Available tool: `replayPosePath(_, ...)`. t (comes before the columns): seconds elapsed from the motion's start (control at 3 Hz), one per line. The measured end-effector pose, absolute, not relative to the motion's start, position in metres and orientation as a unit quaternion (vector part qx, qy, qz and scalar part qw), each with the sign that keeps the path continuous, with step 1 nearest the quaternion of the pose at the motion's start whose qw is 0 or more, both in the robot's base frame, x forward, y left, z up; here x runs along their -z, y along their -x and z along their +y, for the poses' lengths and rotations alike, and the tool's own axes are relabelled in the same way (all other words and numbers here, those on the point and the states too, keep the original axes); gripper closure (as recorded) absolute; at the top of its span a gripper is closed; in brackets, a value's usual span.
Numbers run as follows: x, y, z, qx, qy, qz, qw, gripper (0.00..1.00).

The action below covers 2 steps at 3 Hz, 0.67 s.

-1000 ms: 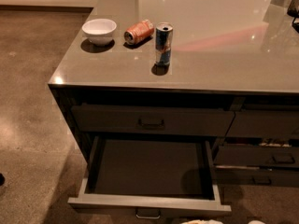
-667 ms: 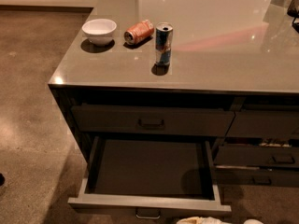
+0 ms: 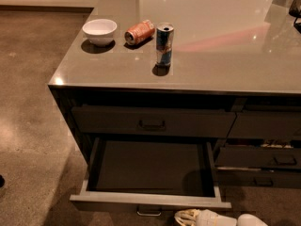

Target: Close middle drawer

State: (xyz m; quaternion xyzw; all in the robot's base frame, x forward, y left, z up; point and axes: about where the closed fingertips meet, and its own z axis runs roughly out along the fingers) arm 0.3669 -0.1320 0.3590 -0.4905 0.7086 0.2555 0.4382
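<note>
The middle drawer (image 3: pixel 149 199) stands pulled far out from the cabinet under the counter. Its dark tray looks empty, its lighter grey rim faces me, and its small pull (image 3: pixel 149 213) shows at the bottom edge. My gripper (image 3: pixel 186 217), cream and white, lies at the bottom edge of the camera view. It is just in front of the drawer's front panel, to the right of the pull. Whether it touches the panel cannot be seen.
The wide drawer above (image 3: pixel 151 121) is shut. Narrower drawers (image 3: pixel 263 159) on the right stand slightly ajar. On the counter (image 3: pixel 221 46) are a white bowl (image 3: pixel 99 31), a tipped orange can (image 3: pixel 139 32) and an upright blue can (image 3: pixel 164 44). Brown floor lies to the left.
My gripper has come further into view along the bottom edge, moving left toward the drawer's front. The drawer has moved slightly inward, and the counter items have not moved.
</note>
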Motion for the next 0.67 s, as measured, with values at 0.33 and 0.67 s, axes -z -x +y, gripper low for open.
replayPosePath(0.33,-0.365,-0.382,-0.129,-0.242,0.496,0.704,0.447,1.0)
replayPosePath(0.67,-0.369,-0.4,-0.125,-0.236,0.501,0.7,0.451,1.0)
